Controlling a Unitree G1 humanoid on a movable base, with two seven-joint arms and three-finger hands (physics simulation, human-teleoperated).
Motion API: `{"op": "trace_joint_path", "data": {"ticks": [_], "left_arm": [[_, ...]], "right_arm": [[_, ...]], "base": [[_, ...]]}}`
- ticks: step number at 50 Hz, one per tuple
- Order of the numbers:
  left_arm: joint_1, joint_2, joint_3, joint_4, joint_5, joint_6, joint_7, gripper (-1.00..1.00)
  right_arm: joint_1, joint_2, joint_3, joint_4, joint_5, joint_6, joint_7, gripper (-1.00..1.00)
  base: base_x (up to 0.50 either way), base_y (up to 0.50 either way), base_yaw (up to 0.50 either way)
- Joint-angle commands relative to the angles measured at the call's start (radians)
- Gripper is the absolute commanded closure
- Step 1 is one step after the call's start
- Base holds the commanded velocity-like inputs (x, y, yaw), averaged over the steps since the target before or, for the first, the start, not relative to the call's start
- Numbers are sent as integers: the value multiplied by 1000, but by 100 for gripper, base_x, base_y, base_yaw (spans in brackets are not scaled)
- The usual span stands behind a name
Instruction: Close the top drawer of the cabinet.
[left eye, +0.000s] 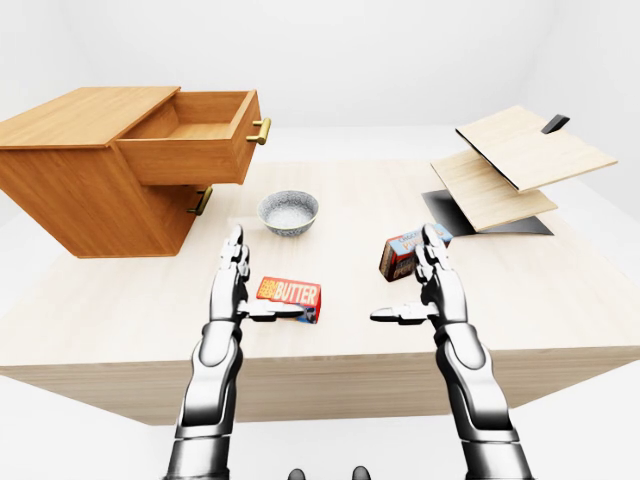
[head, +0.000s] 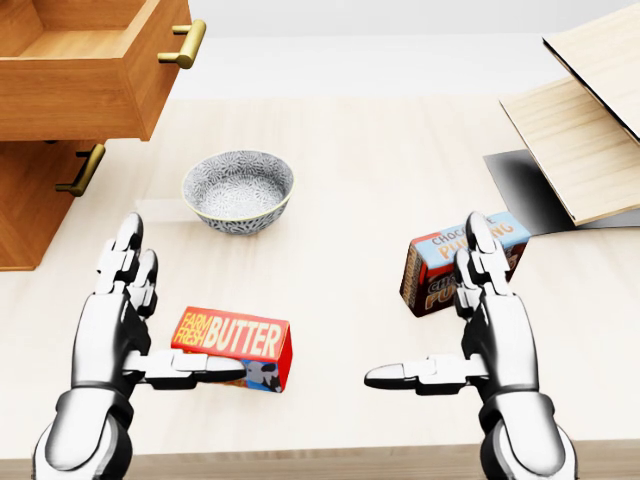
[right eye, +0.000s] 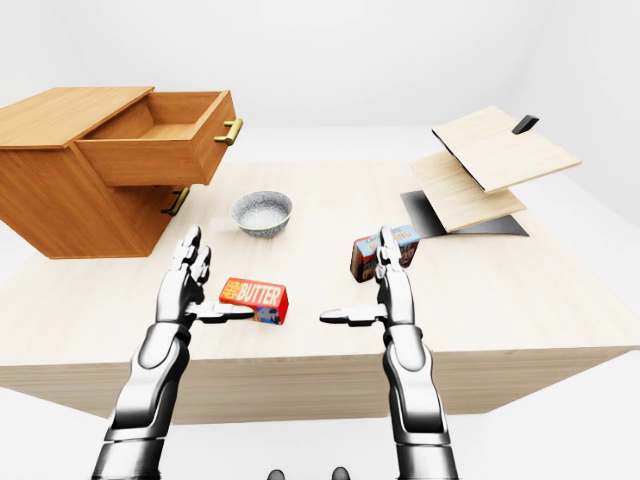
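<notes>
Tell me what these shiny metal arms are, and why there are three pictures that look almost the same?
They belong to a pretend robot inside a computer. All three pictures come from cameras on its head, so you look down over its own arms. Its left hand and right hand float open above the table, holding nothing. Each has five fingers. On the table lie a butter box, a chocolate pudding box and a patterned bowl. At the left stands a wooden cabinet with its top drawer pulled out. The robot should push it shut. At the right are tilted wooden boards.
</notes>
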Motion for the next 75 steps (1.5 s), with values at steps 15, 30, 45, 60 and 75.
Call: {"op": "trace_joint_path", "data": {"ticks": [15, 30, 45, 60, 75], "left_arm": [[-262, 60, 33, -52, -32, 0, 6, -100], [-257, 57, 28, -67, -18, 0, 6, -100], [-243, 52, 27, -84, -10, 0, 5, -100], [-239, 47, 22, -79, -3, 0, 5, -100], [-290, 67, -10, 14, 118, 0, -13, -100]], "right_arm": [[-131, -34, -36, -224, 4, 0, 3, -100], [-131, -30, -26, -229, 8, 0, 8, -100], [-118, -26, -20, -235, -1, 0, 18, -100], [-109, -29, -28, -229, -3, 0, 19, -100], [-97, -28, -25, -237, -6, 0, 29, -100]], "base": [[0, 0, 0], [1, -1, 0], [37, -11, 0], [19, 0, 0], [0, 0, 0]]}}
